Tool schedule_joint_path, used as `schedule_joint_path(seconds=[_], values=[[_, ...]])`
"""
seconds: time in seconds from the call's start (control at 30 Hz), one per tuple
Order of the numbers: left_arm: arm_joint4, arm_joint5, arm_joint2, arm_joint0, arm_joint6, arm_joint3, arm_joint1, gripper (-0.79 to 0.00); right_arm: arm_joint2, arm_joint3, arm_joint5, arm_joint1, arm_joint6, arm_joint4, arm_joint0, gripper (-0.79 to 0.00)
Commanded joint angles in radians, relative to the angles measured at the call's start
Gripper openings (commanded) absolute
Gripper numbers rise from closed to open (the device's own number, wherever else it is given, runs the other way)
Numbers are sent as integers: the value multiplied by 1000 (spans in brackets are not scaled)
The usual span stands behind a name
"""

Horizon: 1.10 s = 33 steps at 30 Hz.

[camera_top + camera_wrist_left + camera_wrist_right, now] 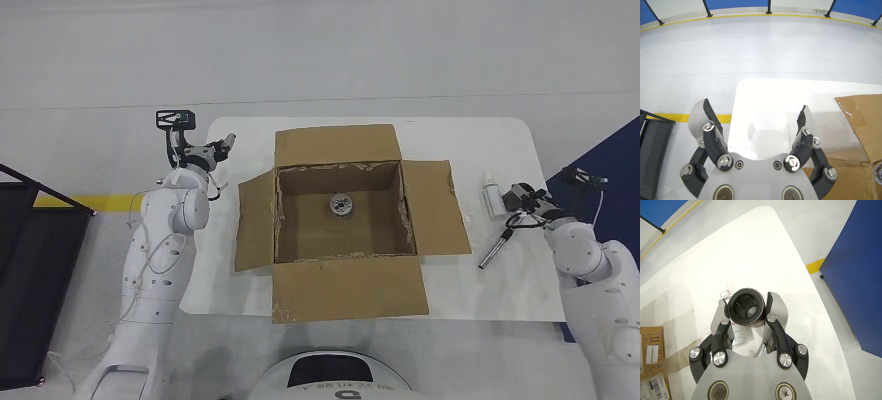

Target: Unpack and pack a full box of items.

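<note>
Clear bottle [742,336] — half-hidden behind bearing [745,309]

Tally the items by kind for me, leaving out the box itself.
Round metal part, in the box: 1
Clear bottle, on the table: 1
Metal rod, on the table: 1
Black cylindrical sleeve, in the right gripper: 1
Total: 4

Pale grey floor [320,50], smooth and evenly lit, crossed by a yellow line [734,16]. Beyond the line, blue barrier panels [738,3] on black posts [706,7]. White table [480,140] with rounded corners at centre. Black frame rack [40,260] to the left. Dark blue panel [857,275] near the table's right edge, beside a yellow floor mark [814,265].
</note>
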Motion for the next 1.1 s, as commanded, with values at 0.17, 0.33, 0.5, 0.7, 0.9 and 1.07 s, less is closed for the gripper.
schedule_joint_path(seconds=[0.17,0.33,0.5,0.7,0.9,1.07], values=[[0,0,0,0,0,0,0,0,50,-60,-17,-3,-51,22,-69,-785],[0,0,0,0,0,0,0,0,98,-142,-24,-10,-147,48,-149,-785],[0,0,0,0,0,0,0,0,176,-316,-94,-20,-266,77,-310,-785],[0,0,0,0,0,0,0,0,286,-545,-207,-30,-309,61,-499,-785],[0,0,0,0,0,0,0,0,316,-835,-246,-42,-290,-74,-641,-785],[0,0,0,0,0,0,0,0,245,-1034,-222,-43,-168,-231,-659,-785]])
